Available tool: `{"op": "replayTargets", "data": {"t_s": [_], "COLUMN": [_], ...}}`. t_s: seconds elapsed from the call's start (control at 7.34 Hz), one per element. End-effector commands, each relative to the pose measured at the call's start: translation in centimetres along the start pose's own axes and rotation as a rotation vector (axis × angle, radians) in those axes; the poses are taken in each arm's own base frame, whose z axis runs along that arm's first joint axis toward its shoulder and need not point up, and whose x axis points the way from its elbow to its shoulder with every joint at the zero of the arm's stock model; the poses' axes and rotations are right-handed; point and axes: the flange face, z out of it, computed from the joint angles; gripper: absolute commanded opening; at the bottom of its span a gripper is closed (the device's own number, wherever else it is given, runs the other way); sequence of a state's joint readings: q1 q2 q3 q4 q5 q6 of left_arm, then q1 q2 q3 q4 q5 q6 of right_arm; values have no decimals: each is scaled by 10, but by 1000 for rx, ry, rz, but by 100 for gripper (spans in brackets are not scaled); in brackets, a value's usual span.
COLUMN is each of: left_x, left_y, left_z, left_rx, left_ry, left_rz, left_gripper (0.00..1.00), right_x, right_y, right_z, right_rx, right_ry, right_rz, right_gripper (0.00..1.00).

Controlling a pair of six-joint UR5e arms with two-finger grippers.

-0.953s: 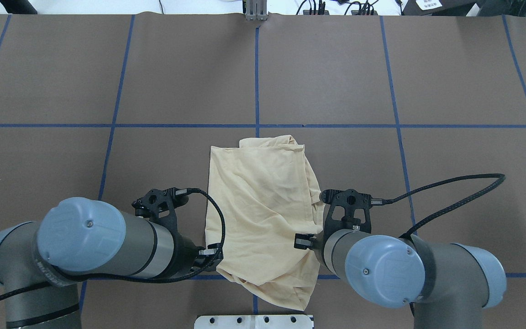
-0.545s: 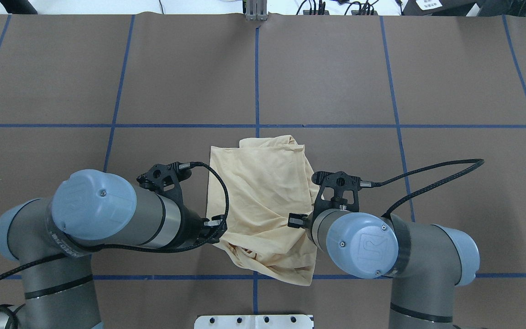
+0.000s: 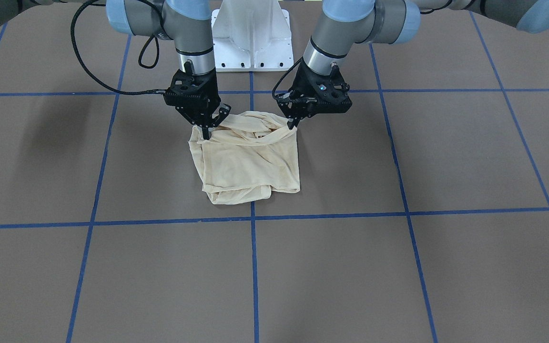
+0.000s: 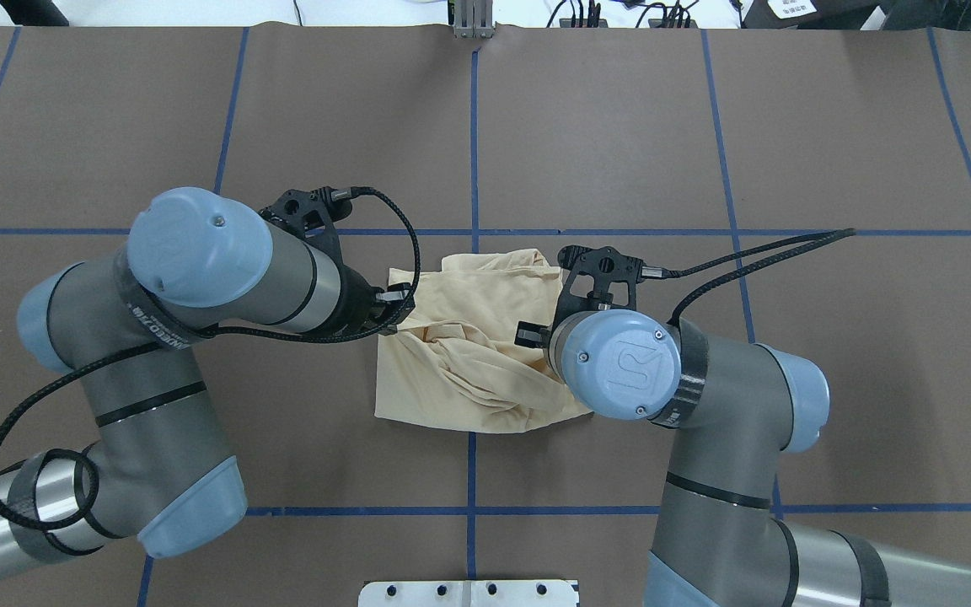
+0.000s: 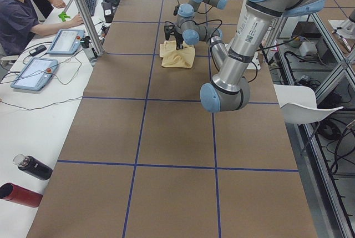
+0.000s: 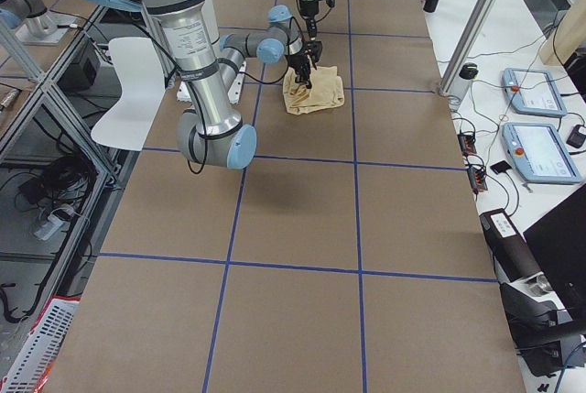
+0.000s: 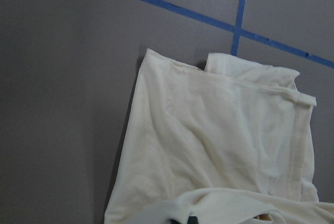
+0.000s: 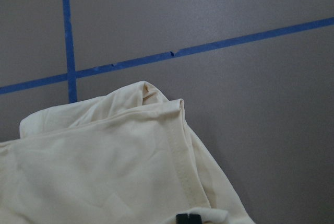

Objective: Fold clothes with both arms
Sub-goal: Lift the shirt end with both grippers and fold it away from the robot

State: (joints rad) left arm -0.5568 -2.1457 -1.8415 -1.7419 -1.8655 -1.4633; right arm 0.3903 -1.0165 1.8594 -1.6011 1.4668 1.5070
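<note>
I see the pale cream thin-fabric T-shirt (image 3: 248, 164) bundled small just above frame centre on the brown taped table (image 3: 398, 267). The black left gripper (image 3: 294, 123) and right gripper (image 3: 207, 129) each pinch its raised upper edge. I judge this fold half done; laying flat and release remain.

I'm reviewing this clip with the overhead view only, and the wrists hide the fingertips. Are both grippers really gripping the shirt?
Observer: Yes. In the front-facing view the left gripper and the right gripper each pinch the robot-side edge of the shirt.
Operator: Is that edge off the table?
Observer: Yes. It hangs raised between them as a slack band, above the lower layer lying flat.
Operator: Any seam to orient by?
Observer: The right wrist view shows a stitched hem running along the shirt's edge on that arm's side.
</note>
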Motion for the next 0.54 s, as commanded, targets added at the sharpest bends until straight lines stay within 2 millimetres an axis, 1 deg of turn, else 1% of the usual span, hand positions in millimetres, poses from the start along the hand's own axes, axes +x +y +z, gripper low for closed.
{"op": "replayTargets", "data": {"t_s": [0.0, 0.14, 0.27, 0.41], "left_x": [-7, 0, 10, 10], "left_y": [-35, -49, -62, -74], "left_z": [16, 23, 38, 55], "left_rx": [37, 63, 72, 93], "left_ry": [-45, -60, -80, -102], "left_rz": [36, 49, 49, 61], "left_gripper": [0, 0, 0, 0], "right_x": [2, -4, -10, -9], "right_y": [-26, -38, -48, -54], "right_z": [23, 32, 46, 71], "right_rx": [25, 34, 43, 52], "right_ry": [52, 70, 81, 62], "right_rz": [-18, -11, -13, -23], "right_gripper": [0, 0, 0, 0]}}
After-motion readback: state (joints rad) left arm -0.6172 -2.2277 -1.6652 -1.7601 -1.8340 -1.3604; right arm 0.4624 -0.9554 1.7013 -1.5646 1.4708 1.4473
